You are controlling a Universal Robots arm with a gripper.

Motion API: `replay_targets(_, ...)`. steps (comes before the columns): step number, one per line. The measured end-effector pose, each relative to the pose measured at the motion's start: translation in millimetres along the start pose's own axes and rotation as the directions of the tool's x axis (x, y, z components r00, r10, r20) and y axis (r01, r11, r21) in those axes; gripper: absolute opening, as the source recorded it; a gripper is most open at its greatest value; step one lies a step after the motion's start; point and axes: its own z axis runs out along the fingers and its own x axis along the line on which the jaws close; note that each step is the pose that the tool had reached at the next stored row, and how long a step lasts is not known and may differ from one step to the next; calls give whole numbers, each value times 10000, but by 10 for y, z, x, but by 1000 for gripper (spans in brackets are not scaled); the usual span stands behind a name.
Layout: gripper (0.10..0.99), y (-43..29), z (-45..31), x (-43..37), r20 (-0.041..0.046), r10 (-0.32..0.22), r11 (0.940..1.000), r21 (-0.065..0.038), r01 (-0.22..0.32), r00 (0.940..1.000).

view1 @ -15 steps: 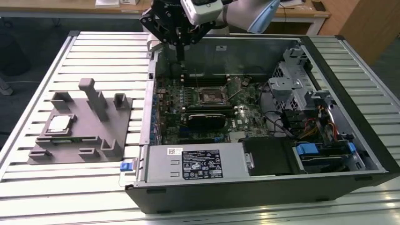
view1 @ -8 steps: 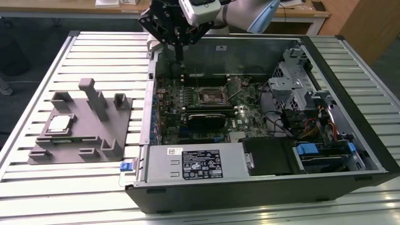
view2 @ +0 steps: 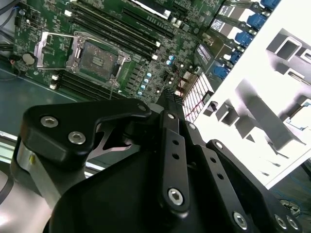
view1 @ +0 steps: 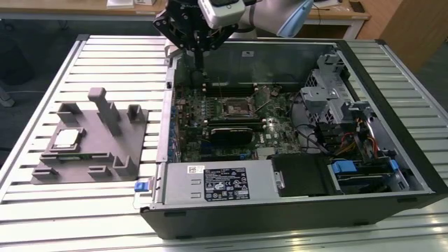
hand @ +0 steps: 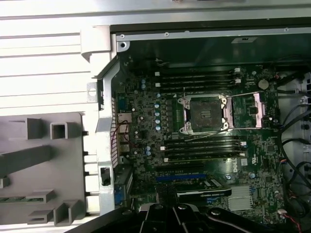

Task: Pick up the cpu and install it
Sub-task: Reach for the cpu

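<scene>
The cpu (view1: pixel 66 138), a small pale silvery square, lies flat on the grey plastic fixture (view1: pixel 105 152) at the exterior view's left, outside the computer case. My gripper (view1: pixel 199 67) hangs over the far left corner of the open case, well away from the cpu, with its fingers shut and nothing between them. The gripper's tips (view2: pixel 169 94) also show together in the second wrist view. On the motherboard, the dark square socket (view1: pixel 238 109) stands uncovered in both wrist views (hand: pixel 204 112) (view2: pixel 97 59), its metal load plate (hand: pixel 248 109) swung open beside it.
The case wall (view1: pixel 167 121) rises between the fixture and the motherboard. Memory sticks (hand: pixel 199 80) flank the socket. A drive cage (view1: pixel 336 94), cables (view1: pixel 350 142) and a power supply (view1: pixel 220 181) fill the case's right and near side. The fixture carries upright posts (view1: pixel 102 105) on a slatted table (view1: pixel 42 73).
</scene>
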Motion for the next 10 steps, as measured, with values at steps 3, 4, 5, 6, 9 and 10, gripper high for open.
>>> replay_targets(3, 106, -1, 1, 9, -1, 1, 10000, 1, -1, 10000)
replay_targets(4, 106, -1, 1, 12, 0, 0, 10000, 0, 0, 10000)
replay_targets(5, 106, -1, 2, 14, -1, 0, 10000, 1, 0, 10000)
replay_targets(6, 106, -1, 3, 17, -1, 1, 10000, 1, -1, 10000)
replay_targets(9, 106, -3, 5, 30, -1, 1, 10000, 1, -1, 10000)
replay_targets(10, 106, -3, 5, 35, -1, 1, 10000, 1, -1, 10000)
